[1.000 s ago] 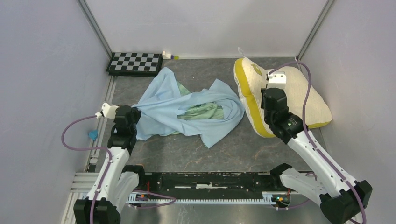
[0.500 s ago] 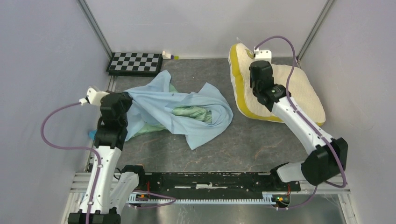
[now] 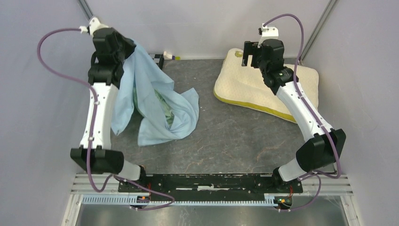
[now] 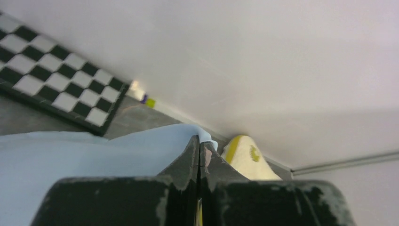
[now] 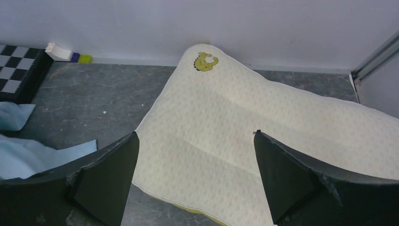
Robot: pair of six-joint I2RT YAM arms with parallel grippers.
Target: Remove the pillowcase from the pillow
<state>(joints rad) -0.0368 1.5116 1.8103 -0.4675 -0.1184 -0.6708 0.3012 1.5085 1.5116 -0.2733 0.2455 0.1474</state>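
Observation:
The light-blue pillowcase (image 3: 157,101) hangs from my left gripper (image 3: 128,47), which is raised high at the back left and shut on a fold of the cloth (image 4: 94,153). Its lower part drapes onto the table, with some pale green inner fabric showing. The cream pillow (image 3: 251,84) lies flat on the table at the back right, free of the pillowcase, its green logo (image 5: 205,61) near the far corner. My right gripper (image 3: 250,54) hovers above the pillow's far-left part, open (image 5: 195,134), with nothing between its fingers (image 5: 113,174).
A checkerboard (image 4: 56,84) lies at the back left, partly hidden behind the hanging cloth. A small white and yellow object (image 3: 170,56) sits against the back wall. Grey walls close in the left, back and right sides.
My left arm has risen up and back, lifting the pillowcase off the table. My right gripper has opened and let go of the pillow, which has dropped flat.

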